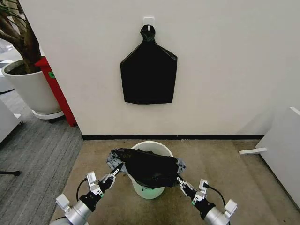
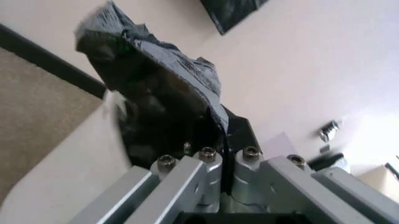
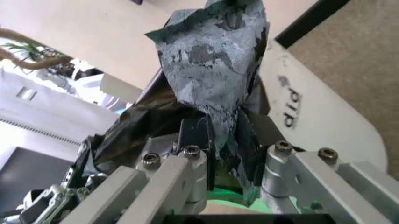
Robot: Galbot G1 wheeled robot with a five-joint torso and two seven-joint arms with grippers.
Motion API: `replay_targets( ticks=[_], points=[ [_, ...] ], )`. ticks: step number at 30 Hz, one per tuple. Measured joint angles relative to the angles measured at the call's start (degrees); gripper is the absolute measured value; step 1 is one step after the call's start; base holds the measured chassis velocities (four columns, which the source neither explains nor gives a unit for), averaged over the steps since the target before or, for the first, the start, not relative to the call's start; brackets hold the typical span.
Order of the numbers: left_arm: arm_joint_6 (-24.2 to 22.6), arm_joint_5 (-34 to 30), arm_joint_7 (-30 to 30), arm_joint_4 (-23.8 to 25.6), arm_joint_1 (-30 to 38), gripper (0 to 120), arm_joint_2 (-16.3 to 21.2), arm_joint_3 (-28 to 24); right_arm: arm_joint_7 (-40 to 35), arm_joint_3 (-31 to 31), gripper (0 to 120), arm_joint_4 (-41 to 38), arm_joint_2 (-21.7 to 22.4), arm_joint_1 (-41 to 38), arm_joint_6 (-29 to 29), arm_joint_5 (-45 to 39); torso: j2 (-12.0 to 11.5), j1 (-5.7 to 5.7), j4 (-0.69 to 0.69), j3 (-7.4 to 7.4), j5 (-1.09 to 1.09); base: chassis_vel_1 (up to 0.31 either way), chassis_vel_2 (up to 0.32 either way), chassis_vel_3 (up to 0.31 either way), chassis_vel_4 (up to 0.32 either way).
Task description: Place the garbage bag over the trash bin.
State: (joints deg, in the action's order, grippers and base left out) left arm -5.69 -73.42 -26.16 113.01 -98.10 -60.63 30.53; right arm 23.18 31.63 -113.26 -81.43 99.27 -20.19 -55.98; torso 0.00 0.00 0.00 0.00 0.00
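We find the garbage bag (image 1: 149, 168) stretched across the mouth of the trash bin (image 1: 149, 190), which stands on the tan floor (image 1: 220, 161) just before the wall. The left gripper (image 1: 116, 171) has its fingers closed on the bag's left edge, and the right gripper (image 1: 180, 181) is clamped on the right edge — in each wrist view a fold of black film (image 2: 187, 93) (image 3: 215, 88) is pinched between the fingers. Held from opposite sides, the film is kept spread wide, which in our judgement is what allows the opening to span the rim. The bag covers the near part of the rim; the far arc of the rim is bare, so the fitting is not yet complete. A second black bundle (image 1: 148, 70) hangs from a wall hook — untouched.
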Motion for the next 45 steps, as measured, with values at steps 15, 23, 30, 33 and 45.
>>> replay_targets(
  ticks=[15,23,30,33,45],
  points=[
    [1.4,0.5,-3.1,-5.3,-3.7,0,1.2,0.4,-2.2,0.3,3,-0.3,-2.2,3.7,0.8,0.6,0.0,0.0,0.0,0.0,0.0,0.0,0.0,0.0,0.0],
    [0.5,3.6,-2.3,-11.6,0.4,0,1.4,-2.0,-5.6,-0.2,3,3.7,-2.8,0.6,1.4,1.2,0.0,0.0,0.01,0.0,-0.01,0.0,0.0,0.0,0.0],
    [-2.1,6.5,-1.0,-14.9,6.2,0,-1.3,-3.9,-8.5,-0.6,3,7.0,-2.7,-4.9,2.1,1.6,0.0,0.0,0.0,0.01,0.0,0.0,0.0,0.0,0.0],
    [-3.1,6.9,-0.4,-17.8,9.0,0,-2.6,-4.3,-8.9,-0.8,3,8.6,-2.4,-6.9,2.2,3.0,0.0,0.0,0.0,0.01,0.01,0.0,0.0,0.0,0.0],
    [-4.4,10.8,-0.6,-25.1,13.5,0,-4.5,-5.0,-9.6,-1.6,3,11.3,-1.8,-10.3,1.7,6.0,0.0,0.0,0.0,0.01,0.0,0.0,0.0,0.0,0.0]
  ],
)
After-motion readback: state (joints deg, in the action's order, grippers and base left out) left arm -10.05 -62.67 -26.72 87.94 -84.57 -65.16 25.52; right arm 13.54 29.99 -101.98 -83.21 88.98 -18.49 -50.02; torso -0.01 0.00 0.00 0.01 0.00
